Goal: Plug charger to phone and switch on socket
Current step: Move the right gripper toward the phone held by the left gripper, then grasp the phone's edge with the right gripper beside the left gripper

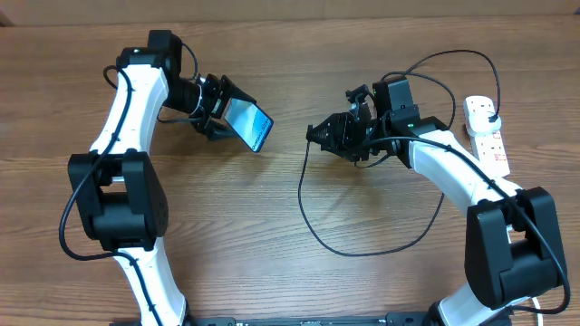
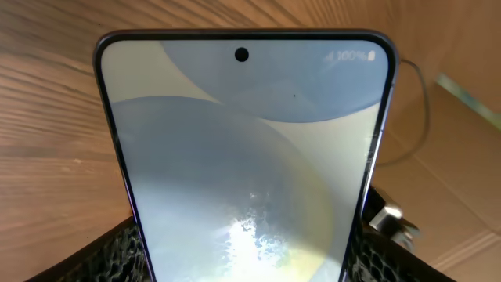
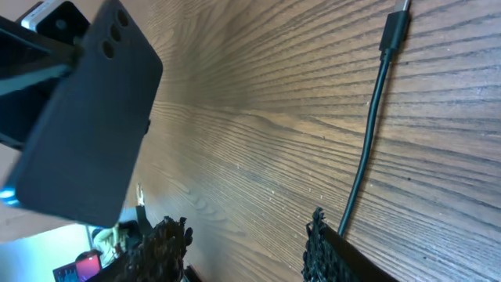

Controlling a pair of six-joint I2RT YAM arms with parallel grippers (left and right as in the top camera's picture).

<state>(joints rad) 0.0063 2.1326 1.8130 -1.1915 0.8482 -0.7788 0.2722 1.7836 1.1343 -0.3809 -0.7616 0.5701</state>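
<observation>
Phone point(image 1: 251, 124) is up off the worktop point(image 1: 272, 226) in the left fingers point(image 1: 217, 107), pointing right, while the right fingers point(image 1: 319, 134) are empty, the charger point(image 1: 308, 213) tip lying just across, socket point(image 1: 486, 134) far right.

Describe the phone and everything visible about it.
The phone is a slim rectangular smartphone with a dark frame. It is held off the wooden table in the left gripper, tilted, its lit pale blue-grey screen showing a punch-hole camera at top. Its dark back shows camera lenses in the right wrist view.
</observation>
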